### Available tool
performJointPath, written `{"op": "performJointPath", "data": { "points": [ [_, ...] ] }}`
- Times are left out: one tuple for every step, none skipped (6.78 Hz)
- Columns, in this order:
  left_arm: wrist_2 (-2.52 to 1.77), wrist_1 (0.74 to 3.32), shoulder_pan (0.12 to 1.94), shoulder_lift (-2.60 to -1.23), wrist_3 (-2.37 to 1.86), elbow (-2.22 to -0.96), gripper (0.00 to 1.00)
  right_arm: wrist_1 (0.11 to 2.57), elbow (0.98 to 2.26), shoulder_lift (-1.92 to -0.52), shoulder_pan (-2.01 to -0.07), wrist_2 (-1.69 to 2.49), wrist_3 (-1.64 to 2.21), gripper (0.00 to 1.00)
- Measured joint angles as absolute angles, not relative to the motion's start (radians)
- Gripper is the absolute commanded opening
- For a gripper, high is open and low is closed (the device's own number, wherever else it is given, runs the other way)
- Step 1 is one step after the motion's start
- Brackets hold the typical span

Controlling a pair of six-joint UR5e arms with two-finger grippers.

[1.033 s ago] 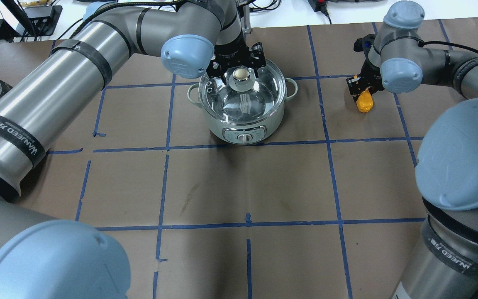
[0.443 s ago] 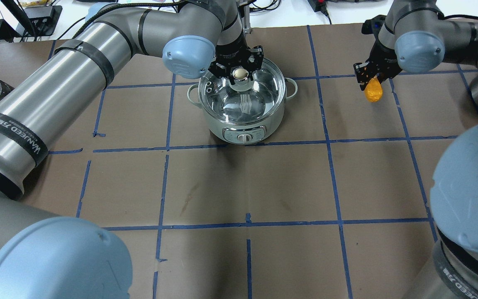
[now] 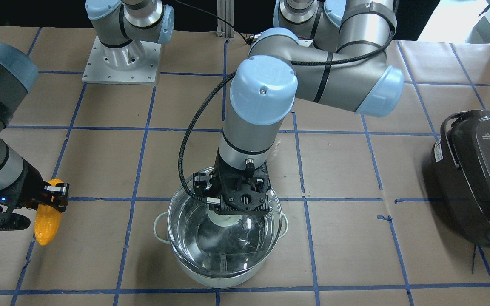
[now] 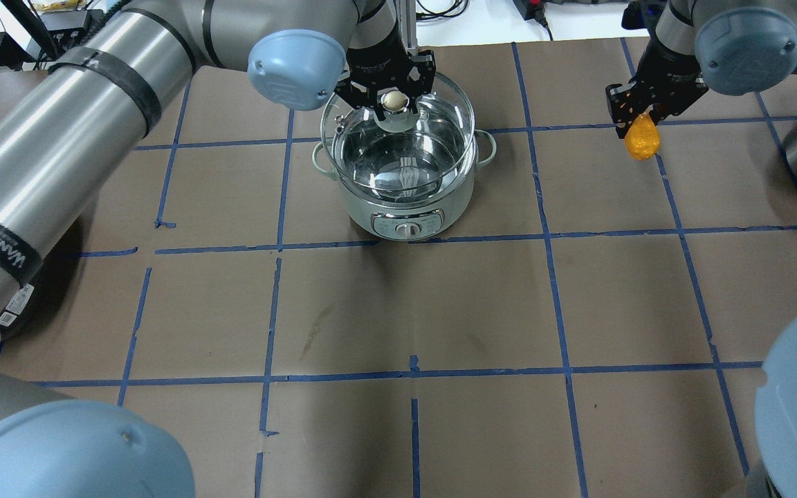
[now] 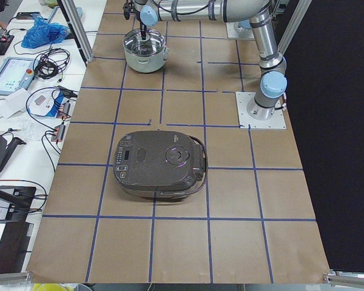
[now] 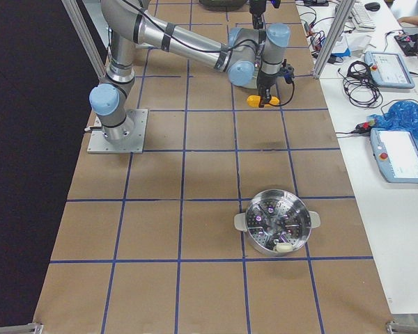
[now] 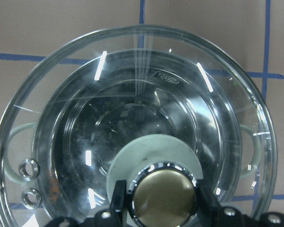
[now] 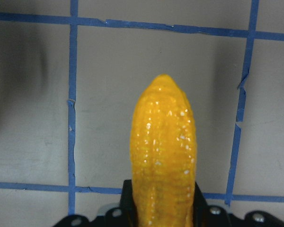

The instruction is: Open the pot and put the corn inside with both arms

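The left gripper (image 4: 393,104) jaws clamp the lid knob (image 7: 164,198); the right gripper (image 4: 638,117) jaws clamp the corn (image 4: 643,140)

The lid (image 4: 433,149) hangs over the pot (image 4: 405,207), corn (image 4: 642,138) to its right, rice cooker (image 3: 479,170) far left.

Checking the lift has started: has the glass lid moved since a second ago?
Yes. Against the unmoved pot, the lid has lifted and shifted away from the robot, toward the view's top.
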State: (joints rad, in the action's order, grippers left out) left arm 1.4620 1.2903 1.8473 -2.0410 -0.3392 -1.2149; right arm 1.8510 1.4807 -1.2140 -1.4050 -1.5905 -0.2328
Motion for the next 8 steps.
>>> {"op": "performJointPath", "data": {
  "points": [
    [1.463,1.353,1.801,-2.0,-0.275,-1.208,0.02,1.845,1.473,-1.228,-1.434,-1.592,-0.204,0.1],
    [1.463,1.396,1.712,-1.968,-0.17,-1.218,0.02,1.844,1.434,-1.222,-1.512,-1.596,-0.149,0.1],
    [1.461,1.419,1.605,-1.948,-0.026,-1.242,0.02,1.846,1.376,-1.187,-1.61,-1.596,-0.075,0.1],
    [1.457,1.428,1.496,-1.936,0.121,-1.277,0.02,1.858,1.313,-1.128,-1.705,-1.59,0.033,0.1],
    [1.453,1.422,1.405,-1.933,0.239,-1.325,0.02,1.881,1.244,-1.055,-1.793,-1.59,0.149,0.1],
    [1.451,1.373,1.354,-1.941,0.299,-1.387,0.02,1.915,1.195,-0.983,-1.863,-1.595,0.212,0.12],
    [1.449,1.275,1.336,-1.959,0.31,-1.455,0.02,1.956,1.177,-0.933,-1.899,-1.596,0.236,0.19],
    [1.447,1.163,1.331,-1.982,0.301,-1.519,0.02,1.977,1.179,-0.903,-1.913,-1.597,0.243,0.2]
  ]
}}
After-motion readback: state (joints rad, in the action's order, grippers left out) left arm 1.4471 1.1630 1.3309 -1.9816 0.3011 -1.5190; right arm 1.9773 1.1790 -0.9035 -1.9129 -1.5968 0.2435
